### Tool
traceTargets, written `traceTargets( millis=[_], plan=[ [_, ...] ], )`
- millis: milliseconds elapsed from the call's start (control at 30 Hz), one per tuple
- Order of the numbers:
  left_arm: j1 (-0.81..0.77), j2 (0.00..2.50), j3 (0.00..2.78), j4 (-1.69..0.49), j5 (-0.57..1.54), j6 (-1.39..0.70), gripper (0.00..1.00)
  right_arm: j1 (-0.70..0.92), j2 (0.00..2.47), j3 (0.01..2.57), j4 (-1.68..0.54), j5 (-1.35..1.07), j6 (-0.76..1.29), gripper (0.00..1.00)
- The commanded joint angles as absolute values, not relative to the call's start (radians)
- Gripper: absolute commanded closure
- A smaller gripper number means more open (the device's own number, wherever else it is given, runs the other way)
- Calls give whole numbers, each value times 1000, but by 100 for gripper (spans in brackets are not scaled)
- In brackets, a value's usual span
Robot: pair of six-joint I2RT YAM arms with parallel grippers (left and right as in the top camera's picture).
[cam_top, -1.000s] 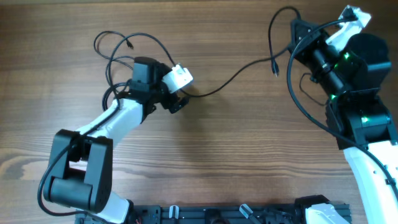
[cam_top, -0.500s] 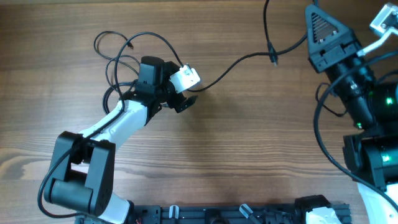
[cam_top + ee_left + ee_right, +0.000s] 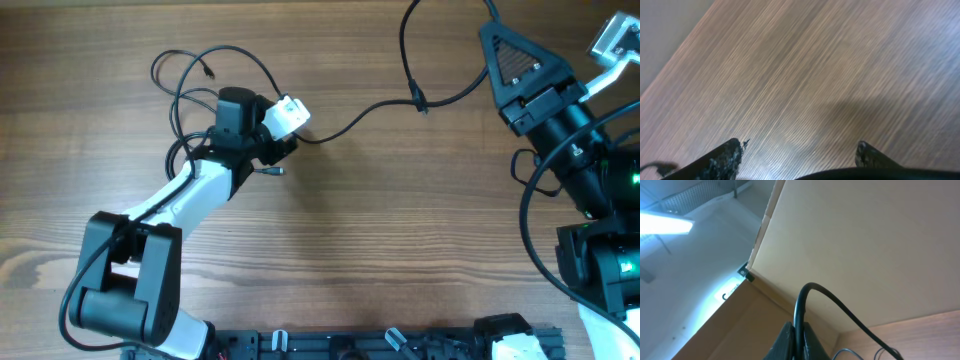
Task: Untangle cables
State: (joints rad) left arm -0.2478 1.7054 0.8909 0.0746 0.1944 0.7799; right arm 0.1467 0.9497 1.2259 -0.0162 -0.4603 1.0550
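Left arm (image 3: 190, 195): base at the near left, lower link lying back over it, white forearm stretched forward and to the right, wrist bent. Left pincer (image 3: 797, 159): the wrist view shows both fingers (image 3: 722, 157) at the bottom edge, set well apart, with a black cable between them.

Right arm (image 3: 570, 140): stands at the far right, raised high towards the overhead camera, its links stacked steeply and green lights lit on the joints. Right pincer (image 3: 796, 339): tilted upward, fingers pressed together, with a thin black cable (image 3: 805, 297) nipped at the tips and arching out of them.

The two arms are well apart.
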Motion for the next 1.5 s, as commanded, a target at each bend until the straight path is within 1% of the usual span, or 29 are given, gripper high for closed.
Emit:
traceTargets(
  millis=[0, 33, 67, 133, 167, 267, 367, 633, 733, 933, 1167, 1333, 1467],
  plan=[
    [-226, 1740, 896, 61, 170, 776, 39, 142, 936, 1243, 7, -513, 1085, 96],
    [-226, 1748, 896, 59, 170, 775, 47, 142, 936, 1243, 10, -519, 1085, 96],
    [-226, 1754, 896, 57, 170, 771, 53, 142, 936, 1243, 10, -522, 1084, 96],
    [-226, 1757, 896, 58, 170, 769, 78, 142, 936, 1243, 5, -522, 1082, 96],
    [-226, 1757, 896, 65, 170, 769, 96, 142, 937, 1243, -1, -521, 1075, 96],
    [-227, 1756, 896, 95, 170, 753, 96, 142, 944, 1243, -32, -507, 1063, 95],
    [-227, 1746, 896, 173, 170, 653, 96, 142, 962, 1243, -62, -498, 1059, 96],
    [-227, 1654, 896, 334, 165, 529, 96, 142, 1019, 1243, -89, -451, 1016, 96],
    [-227, 1571, 896, 391, 116, 529, 96, 142, 1052, 1243, -141, -415, 993, 96],
    [-215, 1386, 896, 525, -86, 546, 96, 142, 1135, 1243, -181, -389, 968, 96],
    [-156, 1216, 896, 587, -91, 704, 96, 142, 1186, 1243, -182, -389, 968, 96],
    [-125, 1153, 896, 590, -91, 737, 96, 142, 1186, 1243, -190, -389, 949, 96],
    [-115, 1147, 896, 488, -91, 736, 96, 142, 1186, 1243, -197, -389, 950, 96]
  ],
)
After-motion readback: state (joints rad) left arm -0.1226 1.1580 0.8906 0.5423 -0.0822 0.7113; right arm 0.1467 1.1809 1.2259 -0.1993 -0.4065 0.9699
